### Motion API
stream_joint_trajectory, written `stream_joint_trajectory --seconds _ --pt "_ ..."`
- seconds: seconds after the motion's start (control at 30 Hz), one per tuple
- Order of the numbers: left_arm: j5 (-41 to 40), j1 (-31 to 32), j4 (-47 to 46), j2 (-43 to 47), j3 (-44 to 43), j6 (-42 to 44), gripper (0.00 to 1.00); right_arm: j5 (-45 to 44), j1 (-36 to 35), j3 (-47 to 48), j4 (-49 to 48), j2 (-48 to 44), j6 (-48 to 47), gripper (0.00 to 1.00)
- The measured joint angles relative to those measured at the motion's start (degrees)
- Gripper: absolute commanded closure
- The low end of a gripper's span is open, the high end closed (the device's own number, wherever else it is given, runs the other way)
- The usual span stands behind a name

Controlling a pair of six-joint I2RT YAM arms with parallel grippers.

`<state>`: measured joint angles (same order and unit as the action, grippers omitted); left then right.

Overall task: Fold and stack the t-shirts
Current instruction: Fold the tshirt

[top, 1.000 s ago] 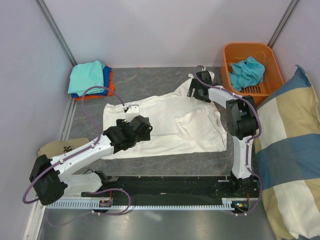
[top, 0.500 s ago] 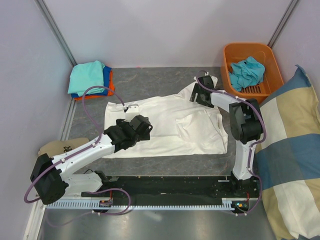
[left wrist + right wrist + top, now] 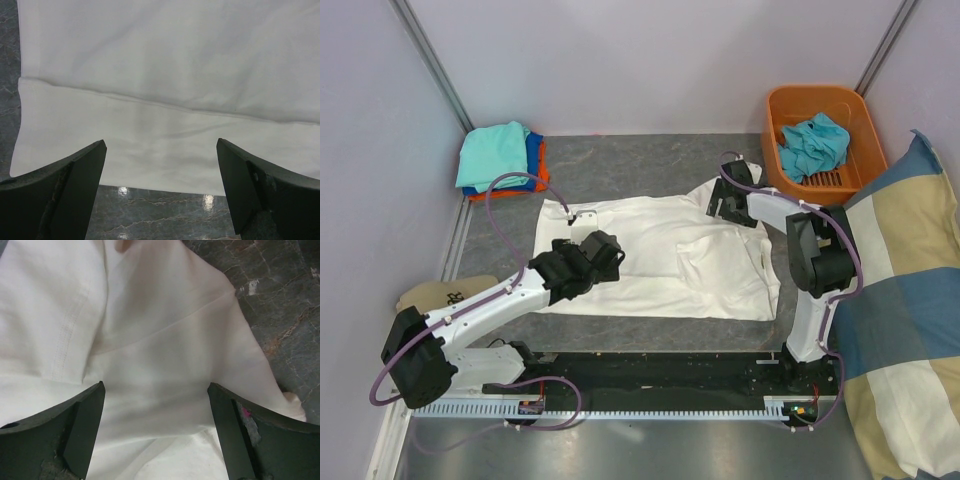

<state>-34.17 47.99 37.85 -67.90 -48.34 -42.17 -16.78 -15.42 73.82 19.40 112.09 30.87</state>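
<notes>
At the left edge of the worktop [image 3: 620, 165] a tan cap [image 3: 425, 296] lies near the base of the left arm. In the far left corner sits a stack [image 3: 498, 158] of folded tees: teal on top, blue and orange under it. The left claw [image 3: 605, 250] hangs above the left half of the white tee [image 3: 660, 255], fully open, with nothing in it. This tee lies spread in the middle of the worktop and is wrinkled on its right side. The right claw [image 3: 730, 200] is at the far right corner of the tee, also wide open and empty, over a bunched sleeve [image 3: 165, 340]. It touches the cloth. Further right, an orange basket [image 3: 775, 110] holds a crumpled teal tee [image 3: 815, 140]. A checked cushion [image 3: 900, 300] fills the right edge.
</notes>
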Motion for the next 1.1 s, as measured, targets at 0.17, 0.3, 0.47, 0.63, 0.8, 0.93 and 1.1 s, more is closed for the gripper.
stream_joint_trajectory --seconds 0.17,0.3,0.47,0.63,0.8,0.93,1.1 --pt "0.0 0.0 -0.1 0.0 0.0 0.0 0.0 0.4 0.0 1.0 0.7 -0.3 -0.9 0.06" --pt "0.0 0.0 -0.2 0.0 0.0 0.0 0.0 0.2 0.1 7.6 1.6 0.2 -1.6 0.06" --pt "0.0 0.0 -0.2 0.3 0.0 0.0 0.0 -0.1 0.3 19.3 -0.1 4.1 -2.7 0.06" --pt "-0.1 -0.4 -0.1 2.1 0.0 0.0 0.0 -0.2 0.7 28.0 -0.8 11.8 -4.6 0.06" --pt "-0.2 -0.7 -0.1 2.8 0.0 0.0 0.0 -0.7 1.0 31.7 -0.3 18.8 -6.3 0.07" --pt "-0.2 -0.8 0.0 2.8 0.0 0.0 0.0 -1.5 1.4 33.4 0.6 21.9 -7.6 0.07" --pt "-0.1 -1.0 0.0 2.8 0.0 0.0 0.0 -2.4 1.8 34.9 0.9 22.1 -8.8 0.08"
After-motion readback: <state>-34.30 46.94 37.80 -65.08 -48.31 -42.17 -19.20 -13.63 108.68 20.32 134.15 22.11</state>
